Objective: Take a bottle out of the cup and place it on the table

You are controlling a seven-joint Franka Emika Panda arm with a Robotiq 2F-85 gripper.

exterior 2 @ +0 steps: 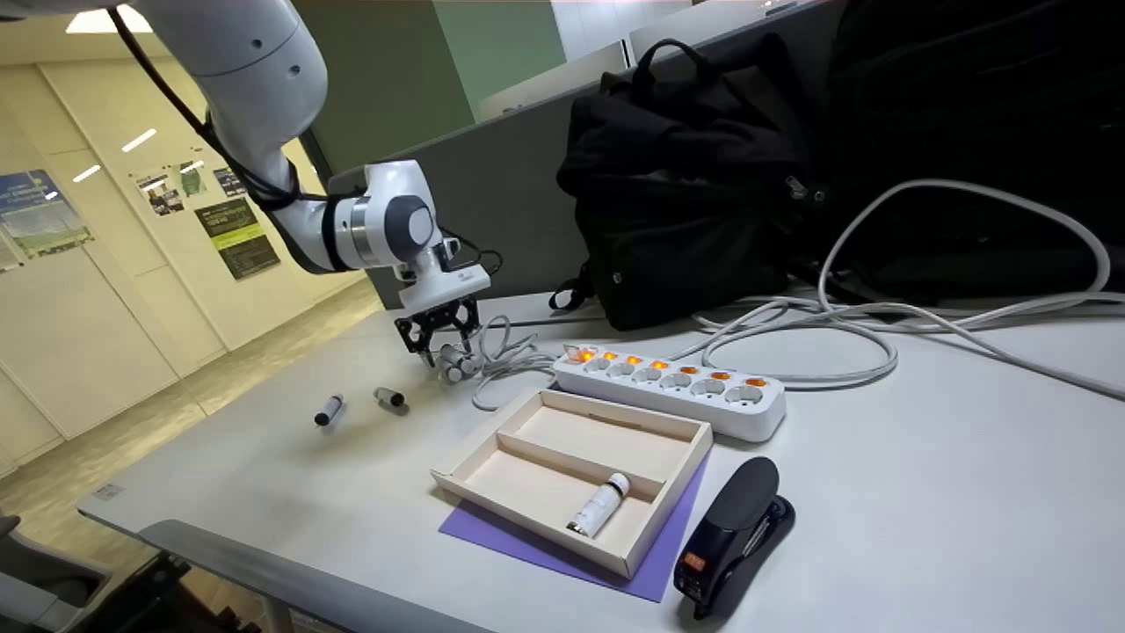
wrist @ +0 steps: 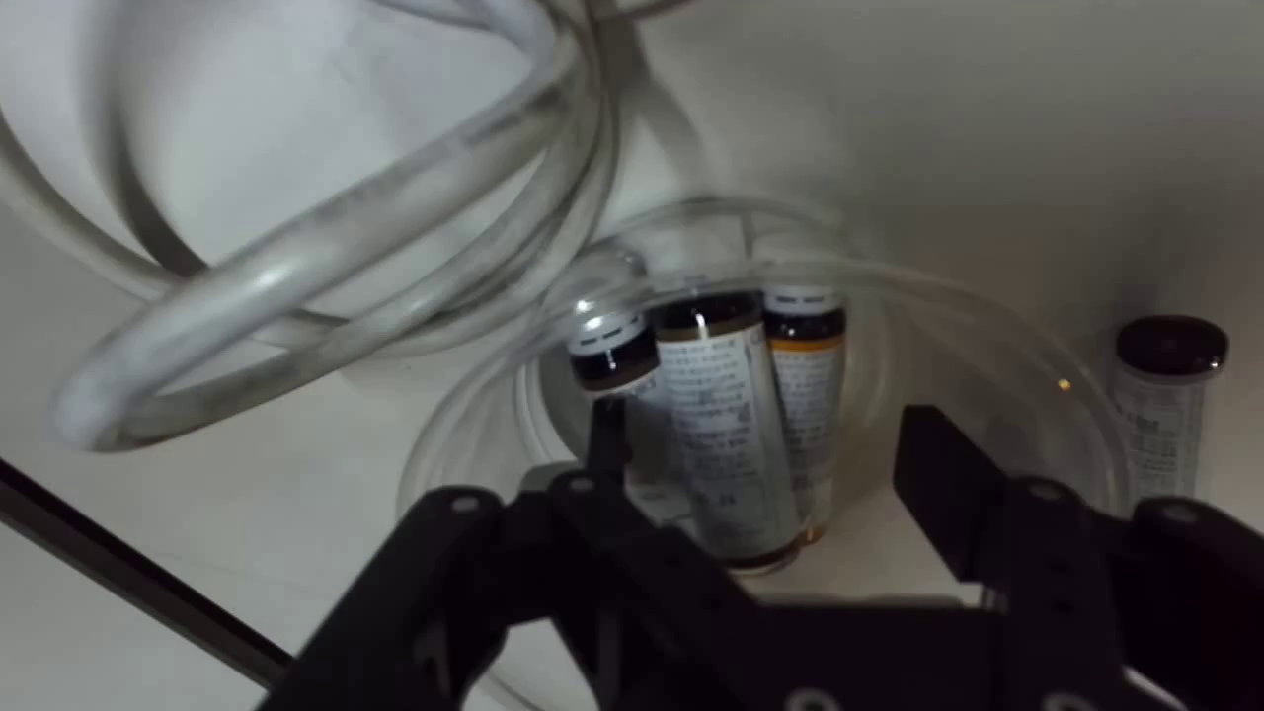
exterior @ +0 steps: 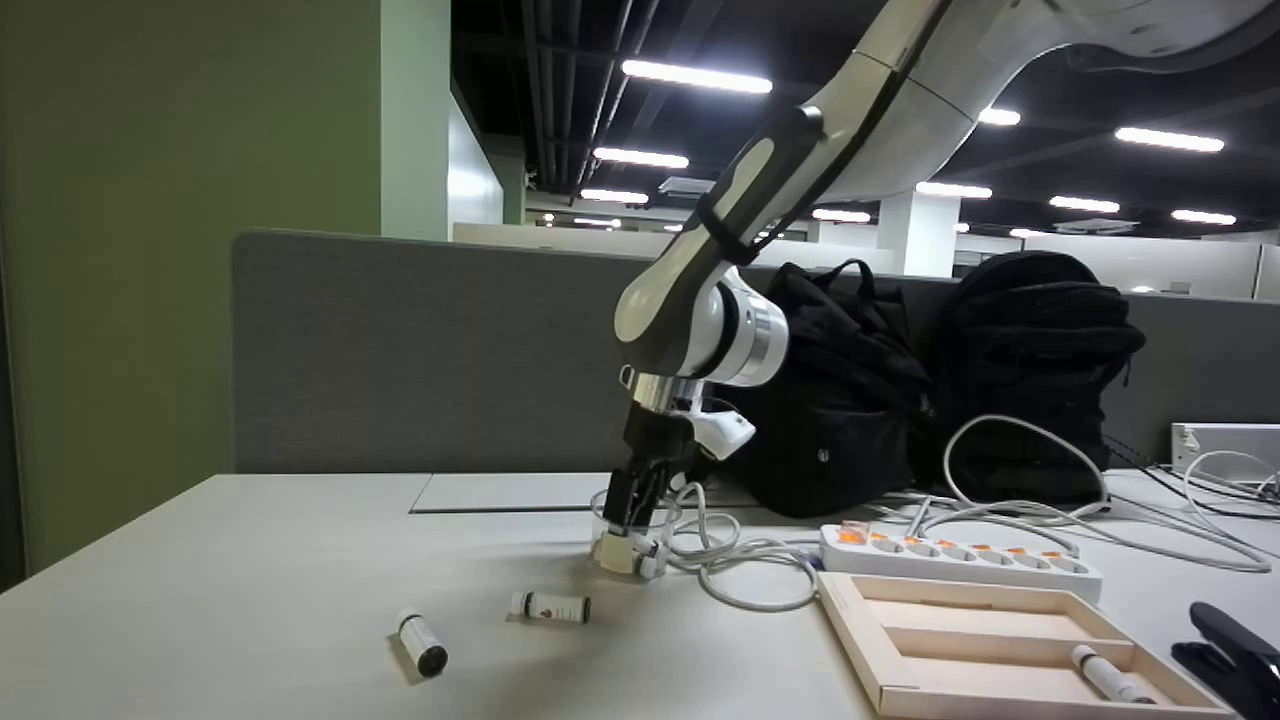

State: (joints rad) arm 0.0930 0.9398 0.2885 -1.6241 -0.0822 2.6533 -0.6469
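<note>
Jaws gape empty; between them, inside the clear cup [wrist: 987, 341], we judge the middle vial [wrist: 729, 430] slick, rigid glass, best pinched mid-body.

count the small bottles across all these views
6: three bottles in the cup, two bottles lying on the table, and one bottle in the wooden tray. The open jaws block part of the cup, so more may be hidden there.

Your robot's arm [exterior: 890, 115] is white and smooth, with dark grey parts [exterior: 798, 142] and a shiny silver ring [exterior: 767, 343]. A black cable [exterior 2: 160, 85] runs along it. Two little dark dots [exterior 2: 294, 70] mark the white. Your gripper [wrist: 765, 434] is black, with small round grey screws [wrist: 464, 504].
</note>
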